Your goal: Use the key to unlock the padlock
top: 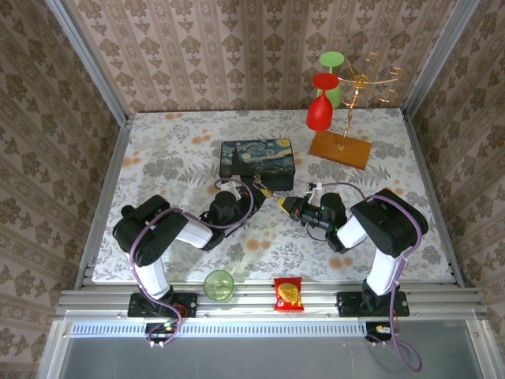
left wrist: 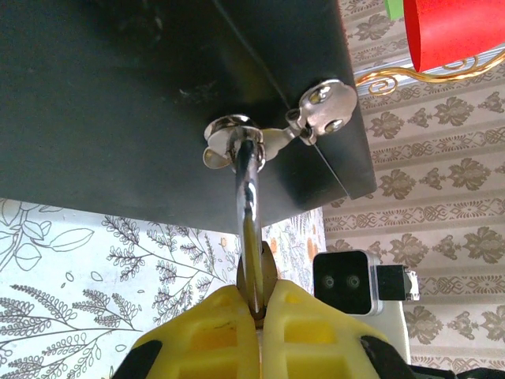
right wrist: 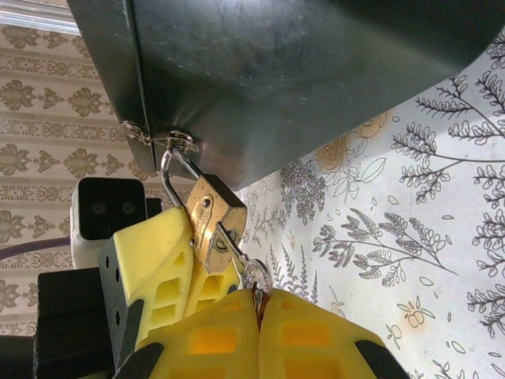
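You see left pincer clamped on padlock, frame centre | right pincer clamped on key | surface: floral cloth | walls: damask wallpaper, upper frame

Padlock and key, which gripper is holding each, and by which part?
The left gripper clamps the padlock by its brass body; the right gripper pinches the key by its head.
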### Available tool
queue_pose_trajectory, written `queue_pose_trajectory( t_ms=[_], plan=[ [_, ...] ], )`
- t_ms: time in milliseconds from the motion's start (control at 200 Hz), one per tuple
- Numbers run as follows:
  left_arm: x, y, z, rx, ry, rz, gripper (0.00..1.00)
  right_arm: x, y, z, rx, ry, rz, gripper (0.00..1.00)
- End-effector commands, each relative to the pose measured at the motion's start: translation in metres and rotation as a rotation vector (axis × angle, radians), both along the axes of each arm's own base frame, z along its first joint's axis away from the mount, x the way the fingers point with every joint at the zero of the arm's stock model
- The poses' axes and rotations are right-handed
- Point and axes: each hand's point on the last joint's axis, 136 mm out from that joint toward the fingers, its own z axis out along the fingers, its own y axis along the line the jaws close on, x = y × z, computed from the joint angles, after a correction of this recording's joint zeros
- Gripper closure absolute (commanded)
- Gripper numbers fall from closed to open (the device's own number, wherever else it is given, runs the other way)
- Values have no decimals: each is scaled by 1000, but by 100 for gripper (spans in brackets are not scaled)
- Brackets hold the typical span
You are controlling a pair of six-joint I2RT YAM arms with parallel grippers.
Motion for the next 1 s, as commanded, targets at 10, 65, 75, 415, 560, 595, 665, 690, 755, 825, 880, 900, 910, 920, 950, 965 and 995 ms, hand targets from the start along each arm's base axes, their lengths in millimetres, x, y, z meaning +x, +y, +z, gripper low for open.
queue_pose_trajectory(
  t_ms=[10,65,75,415,560,595,665,690,755,825,880,900,910,920,950,965,995],
  plan=[
    [7,-2,29,-78,-85,12,100,-6,0,1,0,-11,10,100],
    [7,-2,27,-66,-77,11,100,-8,-1,-3,-6,-1,10,100],
    [7,-2,27,-67,-79,11,100,-8,-1,-4,-7,1,9,100],
    [6,-4,22,-91,-65,5,100,-5,2,7,11,-22,20,100],
    [5,-2,21,-85,-67,12,100,-1,5,6,13,-21,24,100],
    [5,-2,21,-85,-65,10,100,-1,6,5,13,-20,26,100],
    [5,-3,23,-95,-66,10,100,1,7,4,13,-17,27,100],
    [6,-3,24,-100,-68,11,100,1,8,3,12,-18,30,100],
    [6,-3,24,-99,-68,10,100,2,9,1,11,-10,29,100],
    [5,-4,24,-98,-67,9,100,1,11,1,12,-10,36,100],
    [5,-5,23,-97,-68,7,100,1,12,1,10,-12,37,100],
    [5,-5,23,-96,-67,7,100,1,11,0,10,-10,37,100],
    [5,-6,24,-97,-68,5,100,1,11,0,10,-9,35,100],
    [5,-6,24,-97,-68,5,100,1,11,-1,9,-7,33,100],
    [5,-6,23,-96,-67,6,100,0,10,-1,7,-6,31,100],
    [4,-6,23,-96,-68,6,100,0,10,-1,6,-8,31,100],
    [5,-6,24,-95,-70,10,100,0,9,-1,4,-9,29,100]
  ],
)
